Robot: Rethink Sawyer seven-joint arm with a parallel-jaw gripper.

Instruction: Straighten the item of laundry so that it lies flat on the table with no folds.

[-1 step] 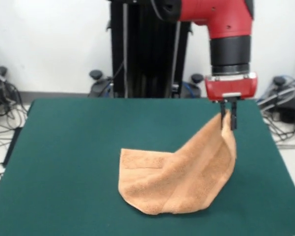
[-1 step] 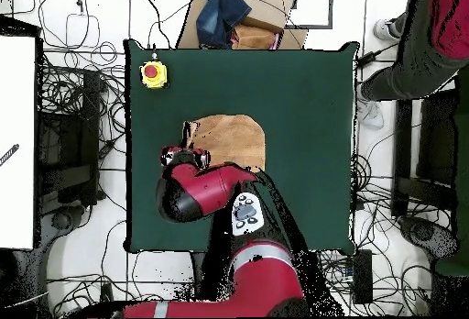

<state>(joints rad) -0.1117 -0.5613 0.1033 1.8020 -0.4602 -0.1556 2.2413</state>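
The gripper (image 1: pixel 227 116) pinches one corner of the towel (image 1: pixel 179 174) and holds it above the table (image 1: pixel 68 147). The towel's lower edge rests mid-table, with bare green cloth on every side.

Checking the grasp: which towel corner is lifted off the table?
The corner pinched in the pincer; the rest of the towel lies lower, on the table.

The towel (image 1: pixel 179 179) hangs from the fingers (image 1: pixel 233 118) by one corner, its lower part resting on the table (image 1: pixel 64 162).
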